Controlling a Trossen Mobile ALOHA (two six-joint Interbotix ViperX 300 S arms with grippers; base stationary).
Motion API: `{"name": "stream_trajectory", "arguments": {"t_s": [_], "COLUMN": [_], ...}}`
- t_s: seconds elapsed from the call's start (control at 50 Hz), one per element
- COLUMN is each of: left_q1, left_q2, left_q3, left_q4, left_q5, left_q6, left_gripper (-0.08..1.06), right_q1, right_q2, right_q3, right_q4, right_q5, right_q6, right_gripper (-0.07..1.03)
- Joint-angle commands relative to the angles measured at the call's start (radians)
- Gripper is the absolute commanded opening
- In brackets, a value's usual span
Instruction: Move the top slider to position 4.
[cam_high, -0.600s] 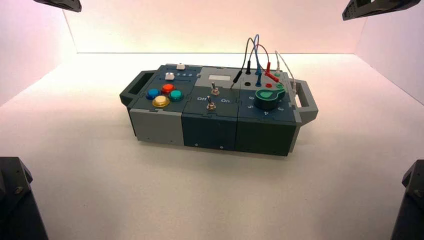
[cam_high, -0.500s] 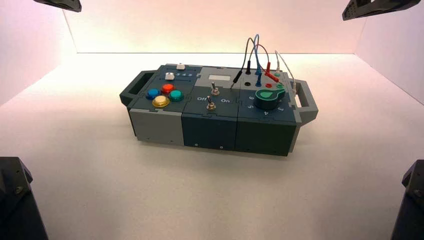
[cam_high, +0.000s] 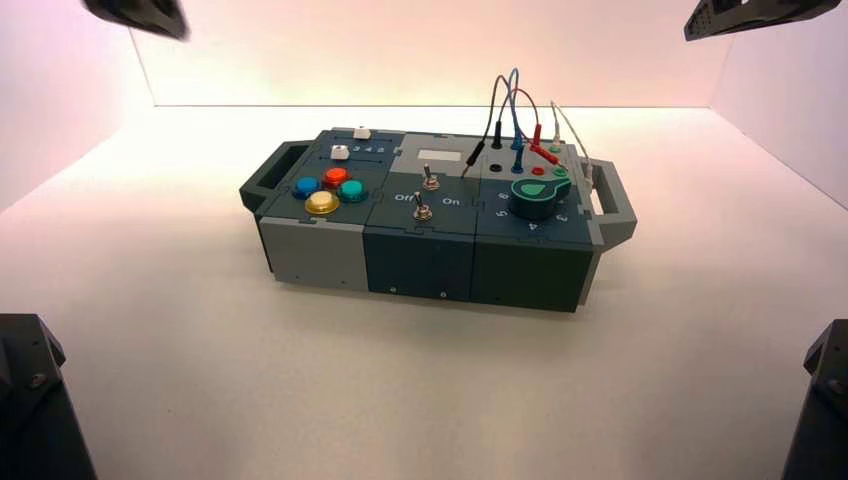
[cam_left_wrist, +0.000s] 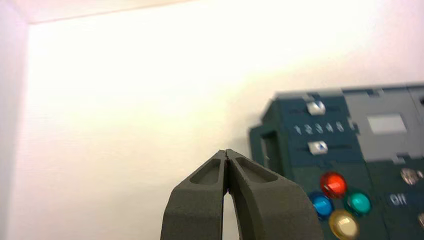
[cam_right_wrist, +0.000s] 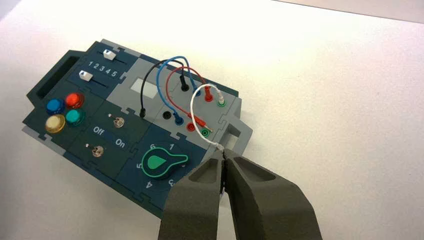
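a plain white tabletop (cam_high: 420, 380) fills the scene. white walls (cam_high: 430, 50) enclose it on three sides, washed in warm, pinkish light.

Digits 1 2 3 4 5 (cam_right_wrist: 102, 69) sit between the sliders; "Off" (cam_right_wrist: 98, 130) and "On" (cam_right_wrist: 120, 143) flank a toggle switch.

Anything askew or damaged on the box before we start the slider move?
Nothing stands out. The box sits flat, turned slightly on the table. Wires are plugged in, three of them at one end only, and the top slider looks intact. Left gripper and right gripper are shut, clear of the box.
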Motion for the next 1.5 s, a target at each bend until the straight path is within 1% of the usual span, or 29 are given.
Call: {"name": "stream_trajectory", "arguments": {"t_s": [0.02,0.12,0.16,0.2,0.22,0.3,0.46,0.52,0.58,0.6,0.62,0.64,0.74,0.8,0.92,1.02,1.18,1.5], "left_q1": [-0.084,-0.123,-0.137,-0.14,-0.144,-0.144,-0.144,-0.146,-0.144,-0.144,-0.149,-0.15,-0.156,-0.16,-0.192,-0.206,-0.222,-0.225], "left_q2": [0.1,0.17,0.207,0.233,0.267,0.33,0.456,0.497,0.506,0.529,0.586,0.6,0.643,0.653,0.696,0.712,0.729,0.744], "left_q3": [-0.089,-0.15,-0.187,-0.212,-0.247,-0.301,-0.387,-0.41,-0.414,-0.43,-0.463,-0.472,-0.505,-0.512,-0.554,-0.574,-0.595,-0.618], "left_q4": [-0.003,-0.003,-0.005,-0.006,-0.008,-0.008,-0.008,-0.009,-0.009,-0.008,-0.009,-0.009,-0.009,-0.011,-0.009,-0.009,-0.011,-0.011], "left_q5": [0.006,0.038,0.054,0.063,0.072,0.087,0.104,0.115,0.118,0.126,0.152,0.158,0.176,0.176,0.178,0.178,0.179,0.181], "left_q6": [-0.002,-0.003,-0.003,-0.005,-0.005,-0.005,-0.005,-0.005,-0.005,-0.005,-0.005,-0.005,-0.003,-0.003,-0.003,-0.003,-0.005,-0.005], "left_gripper": [-0.03,-0.03,-0.03,-0.03,-0.03,-0.03,-0.03,-0.03,-0.03,-0.03,-0.03,-0.03,-0.03,-0.03,-0.03,-0.03,-0.03,-0.03], "right_q1": [0.002,0.0,0.0,0.0,0.0,0.0,0.0,0.0,0.0,0.0,0.0,0.0,-0.002,0.0,-0.002,-0.002,-0.002,-0.002], "right_q2": [0.003,0.003,0.0,0.003,0.0,-0.005,-0.021,-0.029,-0.029,-0.031,-0.034,-0.035,-0.032,-0.032,-0.031,-0.029,-0.031,-0.029], "right_q3": [-0.026,-0.026,-0.026,-0.026,-0.026,-0.026,-0.026,-0.025,-0.025,-0.025,-0.025,-0.023,-0.023,-0.023,-0.023,-0.023,-0.023,-0.023], "right_q4": [0.006,0.005,0.003,0.002,0.002,0.0,-0.002,-0.003,-0.003,-0.005,-0.005,-0.005,-0.006,-0.005,-0.006,-0.006,-0.008,-0.009], "right_q5": [-0.008,-0.008,-0.008,-0.008,-0.008,-0.008,-0.006,-0.008,-0.008,-0.008,-0.008,-0.008,-0.008,-0.006,-0.006,-0.006,-0.006,-0.008], "right_q6": [0.002,0.002,0.002,0.003,0.002,0.002,0.002,0.002,0.002,0.002,0.002,0.002,0.002,0.002,0.002,0.002,0.002,0.002], "right_gripper": [-0.02,-0.02,-0.02,-0.02,-0.02,-0.02,-0.02,-0.02,-0.02,-0.02,-0.02,-0.02,-0.02,-0.02,-0.02,-0.02,-0.02,-0.02]}}
